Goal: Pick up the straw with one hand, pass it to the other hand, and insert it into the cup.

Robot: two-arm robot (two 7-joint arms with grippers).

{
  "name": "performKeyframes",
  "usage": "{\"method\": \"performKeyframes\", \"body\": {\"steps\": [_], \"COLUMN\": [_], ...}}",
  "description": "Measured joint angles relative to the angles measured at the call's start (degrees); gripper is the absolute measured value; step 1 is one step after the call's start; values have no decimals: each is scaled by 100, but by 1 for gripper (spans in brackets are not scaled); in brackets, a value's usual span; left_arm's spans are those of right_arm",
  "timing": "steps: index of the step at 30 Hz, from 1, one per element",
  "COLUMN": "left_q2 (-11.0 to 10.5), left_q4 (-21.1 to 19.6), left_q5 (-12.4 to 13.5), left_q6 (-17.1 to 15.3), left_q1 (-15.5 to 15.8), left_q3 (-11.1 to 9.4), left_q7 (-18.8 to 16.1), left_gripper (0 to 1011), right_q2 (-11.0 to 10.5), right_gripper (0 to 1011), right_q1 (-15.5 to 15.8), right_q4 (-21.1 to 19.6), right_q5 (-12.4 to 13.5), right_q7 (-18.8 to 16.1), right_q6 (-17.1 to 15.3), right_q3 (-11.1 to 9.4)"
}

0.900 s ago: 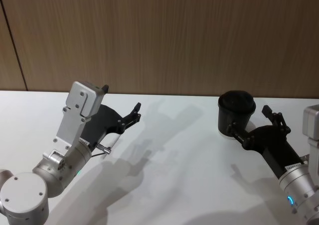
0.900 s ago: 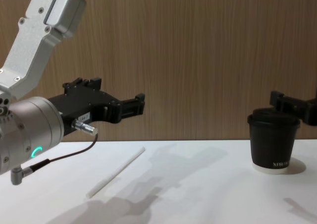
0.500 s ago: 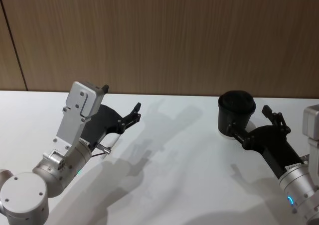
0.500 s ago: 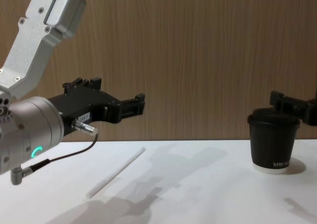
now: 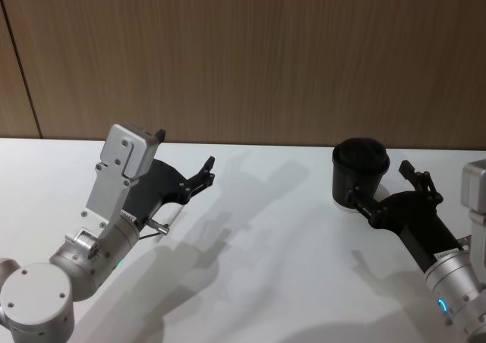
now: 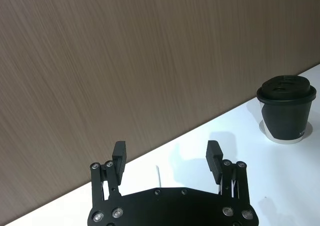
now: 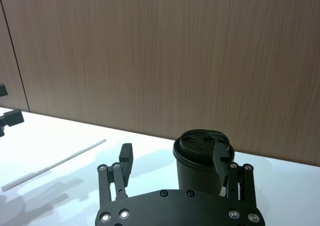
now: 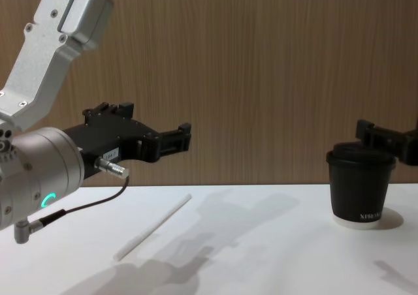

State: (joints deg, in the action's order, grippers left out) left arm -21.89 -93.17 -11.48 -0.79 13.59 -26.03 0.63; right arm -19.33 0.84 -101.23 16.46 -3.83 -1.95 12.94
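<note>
Wood-panelled wall [image 5: 243, 55] stands behind a plain white table [image 5: 288, 267]. On the table is the cup [image 8: 361, 190], black with a domed lid, standing upright. I place everything else from it.

The straw [image 8: 153, 226] lies flat on the table, well to the left of the cup, with its far end angled toward the cup's side. My left gripper [image 6: 167, 153] hangs in the air above the straw, also well left of the cup. Its fingers are spread wide and hold nothing.

My right gripper [image 5: 380, 184] sits just beside the cup, on the cup's near right, at about lid height. Its fingers are spread too, and empty. I cannot tell whether a fingertip touches the cup.

I judge the pick-up has not begun, and several things could go wrong:

- The straw is thin and round on a hard surface. If my left fingers come down off-centre, they could roll it aside or close above it.
- If I descend too far, my fingertips would scrape the table.
- If I pinch the straw near one end, it could tilt in my grip and make the handover awkward.
- My right gripper is very close to the cup. A careless swing away could nudge or tip this light cup.
- The lid opening looks small. A straw pushed in off-target could shove the cup over.
</note>
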Motion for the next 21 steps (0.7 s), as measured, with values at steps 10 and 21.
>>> {"method": "performKeyframes", "body": {"steps": [10,21], "left_q2": [0,0], "left_q4": [0,0], "left_q5": [0,0], "left_q6": [0,0], "left_q1": [0,0], "left_q3": [0,0], "left_q7": [0,0], "left_gripper": [1003,1003], "right_q2": [0,0], "right_gripper": [1001,1001], "right_q1": [0,0], "right_q4": [0,0], "right_q5": [0,0], "right_q7": [0,0], "right_q6": [0,0], "right_q3": [0,0]}}
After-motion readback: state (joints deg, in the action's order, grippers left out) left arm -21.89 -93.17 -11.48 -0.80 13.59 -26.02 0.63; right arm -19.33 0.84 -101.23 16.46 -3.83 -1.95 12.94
